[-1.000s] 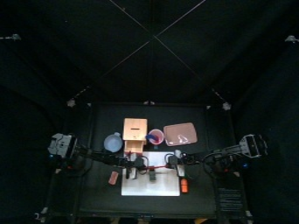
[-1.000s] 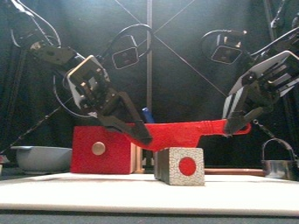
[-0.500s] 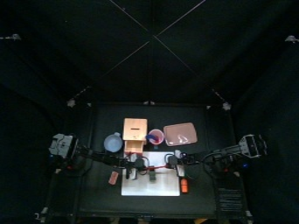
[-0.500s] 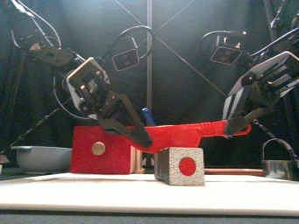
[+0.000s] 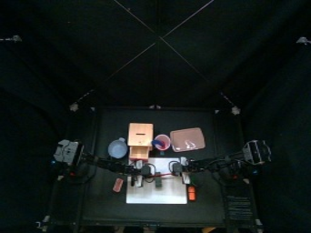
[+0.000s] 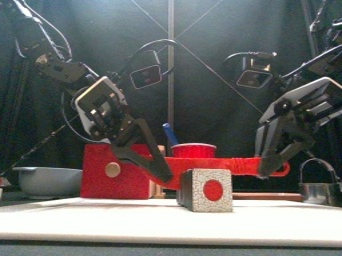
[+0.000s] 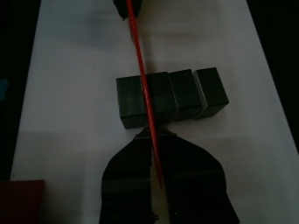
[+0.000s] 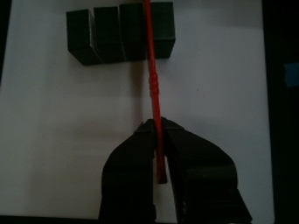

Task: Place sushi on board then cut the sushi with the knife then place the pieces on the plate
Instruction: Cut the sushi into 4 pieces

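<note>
A dark green sushi roll of several blocks lies on the white cutting board. A red toy knife is level, its blade down between two blocks, held at both ends. My left gripper is shut on one end and my right gripper on the other. In the left wrist view the knife crosses the roll near one end block, with the left gripper closed on it. In the right wrist view the knife runs into the roll from the right gripper.
Behind the board stand the wooden box with its red drawer front, a red cup holding a blue knife, and the pink tray. A blue-grey bowl sits left, a metal cutter right.
Both grippers have come down together, bringing the red knife from just over the roll's top down into it.
</note>
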Robot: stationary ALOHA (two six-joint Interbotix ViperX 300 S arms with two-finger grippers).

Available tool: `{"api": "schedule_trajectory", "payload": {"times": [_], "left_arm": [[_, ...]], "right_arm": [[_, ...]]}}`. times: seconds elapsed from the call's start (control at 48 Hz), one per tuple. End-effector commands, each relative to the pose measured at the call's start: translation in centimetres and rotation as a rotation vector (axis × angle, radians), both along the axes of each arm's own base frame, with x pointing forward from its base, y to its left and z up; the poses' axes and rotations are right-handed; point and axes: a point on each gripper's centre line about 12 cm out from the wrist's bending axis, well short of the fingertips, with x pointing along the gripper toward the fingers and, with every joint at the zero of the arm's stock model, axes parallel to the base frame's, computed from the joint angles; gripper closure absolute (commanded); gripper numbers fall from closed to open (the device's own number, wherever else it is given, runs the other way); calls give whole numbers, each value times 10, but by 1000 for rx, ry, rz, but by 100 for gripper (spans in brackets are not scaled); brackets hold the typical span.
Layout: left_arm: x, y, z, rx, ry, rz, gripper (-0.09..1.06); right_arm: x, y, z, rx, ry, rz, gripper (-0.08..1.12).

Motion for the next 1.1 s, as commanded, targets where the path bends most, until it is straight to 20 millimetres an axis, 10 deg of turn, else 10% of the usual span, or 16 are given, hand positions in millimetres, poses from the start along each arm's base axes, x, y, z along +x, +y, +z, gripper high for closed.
{"api": "schedule_trajectory", "payload": {"times": [0.021, 0.521, 1.104], "left_arm": [[1, -5, 4, 2, 1, -17, 60], [1, 29, 28, 40, -16, 18, 60], [0, -24, 56, 21, -94, -112, 60]], "right_arm": [[5, -5, 7, -2, -23, -15, 62], [14, -28, 29, -61, -70, -16, 62], [10, 22, 72, -25, -139, 131, 62]]}}
